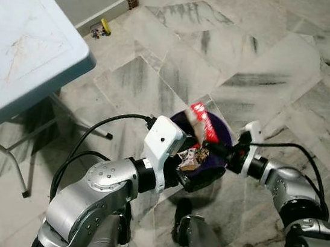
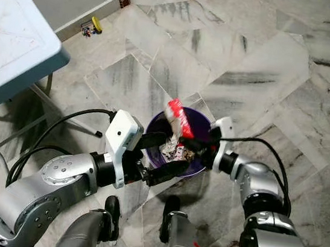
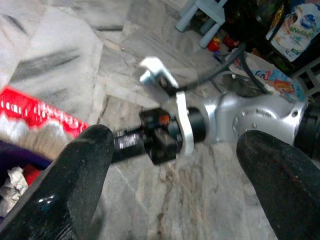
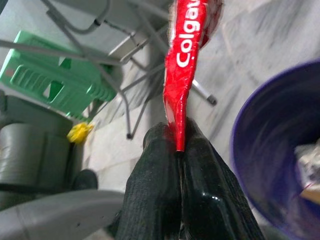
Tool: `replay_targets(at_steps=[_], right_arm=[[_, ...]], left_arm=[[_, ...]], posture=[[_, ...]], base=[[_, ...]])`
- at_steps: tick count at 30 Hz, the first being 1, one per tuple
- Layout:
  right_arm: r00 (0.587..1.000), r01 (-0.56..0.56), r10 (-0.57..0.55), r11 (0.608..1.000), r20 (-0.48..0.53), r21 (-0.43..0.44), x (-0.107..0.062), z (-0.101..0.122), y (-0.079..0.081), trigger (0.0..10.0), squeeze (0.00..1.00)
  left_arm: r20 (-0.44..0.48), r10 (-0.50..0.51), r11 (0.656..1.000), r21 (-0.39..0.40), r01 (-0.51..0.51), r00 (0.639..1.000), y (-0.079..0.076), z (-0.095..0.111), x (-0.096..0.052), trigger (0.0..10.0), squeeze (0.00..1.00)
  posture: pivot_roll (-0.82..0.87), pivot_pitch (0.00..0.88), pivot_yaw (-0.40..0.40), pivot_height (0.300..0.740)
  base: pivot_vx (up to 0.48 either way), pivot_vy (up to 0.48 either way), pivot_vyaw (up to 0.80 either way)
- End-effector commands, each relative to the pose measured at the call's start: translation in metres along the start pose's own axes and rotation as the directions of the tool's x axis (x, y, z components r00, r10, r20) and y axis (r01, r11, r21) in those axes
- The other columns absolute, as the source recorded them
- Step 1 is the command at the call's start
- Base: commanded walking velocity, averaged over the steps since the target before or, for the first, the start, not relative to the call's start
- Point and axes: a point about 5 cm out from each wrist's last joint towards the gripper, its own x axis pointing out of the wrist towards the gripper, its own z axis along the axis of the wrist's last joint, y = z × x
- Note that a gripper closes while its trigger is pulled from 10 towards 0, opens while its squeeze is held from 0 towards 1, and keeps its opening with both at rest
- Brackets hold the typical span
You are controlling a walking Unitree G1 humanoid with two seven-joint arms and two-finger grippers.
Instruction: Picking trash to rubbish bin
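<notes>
The flattened red toothpaste box with white Colgate lettering (image 4: pixel 182 60) stood nearly upright over the round purple plastic rubbish bin (image 2: pixel 199 164), its lower end clamped between the two black fingers of the right gripper (image 4: pixel 179 150), which were pressed together on it. In the head views the box (image 2: pixel 179 120) rose above the bin's far rim, with the right gripper (image 2: pixel 188 143) reaching in from the robot's right at rim height. Inside the bin lay crumpled paper and scraps of wrapper (image 2: pixel 176 153), and the right wrist view caught a pale scrap against the bin's inner wall (image 4: pixel 260 165).

The left gripper (image 2: pixel 164 154) hung at the bin's near-left side with its fingers spread wide apart and nothing between them; one finger pointed across the rim, the other sat lower against the bin's outside. The left wrist view looked between those two fingers (image 3: pixel 75 185) toward the right arm's silver wrist (image 3: pixel 250 117) and the edge of the box (image 3: pixel 37 112).

The bin stood on a grey-veined marble tile floor (image 1: pixel 235 53), just ahead of the robot's feet (image 2: pixel 171 213). A pale blue folding table (image 1: pixel 17 43) on thin metal legs stood well to the left. A small yellow object (image 1: pixel 105 27) lay by the wall, far from the bin.
</notes>
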Motion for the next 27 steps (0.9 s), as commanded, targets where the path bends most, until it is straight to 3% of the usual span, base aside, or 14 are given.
replay_targets(at_steps=[1,12,19,20,21,27], right_arm=[[0.997,-0.038,0.04,0.999,-0.063,0.038,-0.001,-0.02,0.005,10.0,0.0],[0.982,-0.121,0.132,0.989,-0.134,0.082,-0.001,-0.043,0.015,10.0,0.0],[0.987,-0.089,0.101,0.991,-0.123,0.103,-0.001,-0.052,0.017,10.0,0.0],[0.988,-0.082,0.094,0.992,-0.124,0.098,-0.002,-0.053,0.016,10.0,0.81],[0.989,-0.074,0.086,0.992,-0.122,0.1,-0.002,-0.053,0.015,10.0,1.0],[0.992,-0.052,0.062,0.994,-0.114,0.092,-0.005,-0.05,0.012,10.0,1.0]], left_arm=[[0.003,-0.017,1.0,-0.007,0.017,1.0,-0.005,0.001,0.001,10.0,0.0],[0.019,-0.029,0.999,-0.018,0.03,0.999,-0.007,0.005,0.005,10.0,0.0],[0.027,-0.024,0.999,-0.023,0.024,0.999,-0.006,0.007,0.005,10.0,0.0],[0.026,-0.024,0.999,-0.023,0.025,0.999,-0.007,0.007,0.005,10.0,0.0],[0.025,-0.024,0.999,-0.023,0.024,0.999,-0.007,0.007,0.005,10.0,0.0],[0.029,-0.02,0.999,-0.03,0.021,0.999,-0.006,0.007,0.005,10.0,0.0]], posture=[[0.01,0.574,0.072,0.74],[0.0,0.577,0.074,0.74],[0.0,0.578,0.075,0.74],[0.0,0.579,0.074,0.74],[0.0,0.579,0.074,0.74],[0.0,0.579,0.071,0.74]], base=[[0.0,0.0,0.0],[0.0,0.0,0.0],[0.0,0.0,0.0],[0.0,0.0,0.0],[0.0,0.0,0.0],[0.0,0.0,0.0]])
